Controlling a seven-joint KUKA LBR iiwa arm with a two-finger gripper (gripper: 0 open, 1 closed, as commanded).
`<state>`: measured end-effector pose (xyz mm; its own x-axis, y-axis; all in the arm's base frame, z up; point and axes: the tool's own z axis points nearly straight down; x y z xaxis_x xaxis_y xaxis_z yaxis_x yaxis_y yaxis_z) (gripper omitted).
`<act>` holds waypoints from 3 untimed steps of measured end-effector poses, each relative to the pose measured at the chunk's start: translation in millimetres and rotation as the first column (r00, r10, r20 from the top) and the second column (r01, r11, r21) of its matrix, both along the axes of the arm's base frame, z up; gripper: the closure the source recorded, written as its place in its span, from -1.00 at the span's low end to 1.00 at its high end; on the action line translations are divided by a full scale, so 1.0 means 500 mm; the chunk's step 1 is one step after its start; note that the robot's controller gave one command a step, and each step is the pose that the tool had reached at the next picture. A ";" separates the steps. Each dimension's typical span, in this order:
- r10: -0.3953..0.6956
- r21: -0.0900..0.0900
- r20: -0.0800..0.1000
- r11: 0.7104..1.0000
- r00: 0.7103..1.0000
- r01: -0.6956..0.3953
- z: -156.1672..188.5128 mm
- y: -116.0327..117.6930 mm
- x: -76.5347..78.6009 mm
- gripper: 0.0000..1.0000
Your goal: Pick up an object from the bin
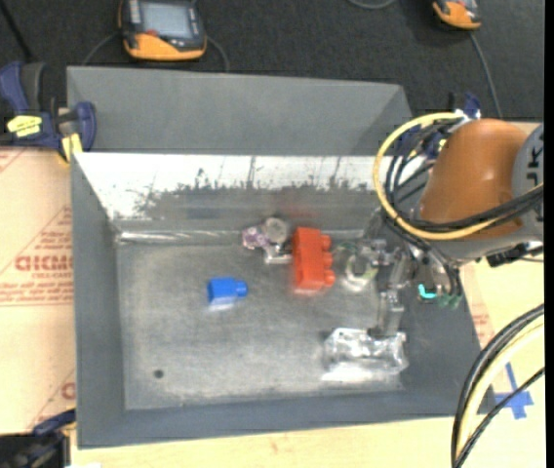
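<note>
Gripper (391,326) low in the bin's (238,115) lower-right corner, just above a clear crumpled plastic piece (360,352). Claw state: cannot tell. Piece not lifted; grasp and lift remain.

Even, moderate light falls from above on the bin (160,359) floor. Its far wall carries a bright, washed-out band of glare. The clear plastic piece (365,351) by the near right corner glints white. The orange cover (472,174) shows a soft sheen. Shadows are faint, and beyond the far rim the floor is dark.
</note>
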<state>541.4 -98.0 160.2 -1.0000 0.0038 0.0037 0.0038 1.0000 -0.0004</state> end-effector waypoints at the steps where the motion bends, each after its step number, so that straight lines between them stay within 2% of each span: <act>1: 0.036 0.007 0.004 0.999 0.999 -0.036 -0.171 -0.063 -0.077 -1.00; 2: 0.658 -0.011 0.015 0.753 0.752 -0.658 -0.170 -0.024 -0.096 -1.00; 3: 0.657 -0.001 -0.003 0.754 0.754 -0.657 -0.173 -0.001 -0.015 -1.00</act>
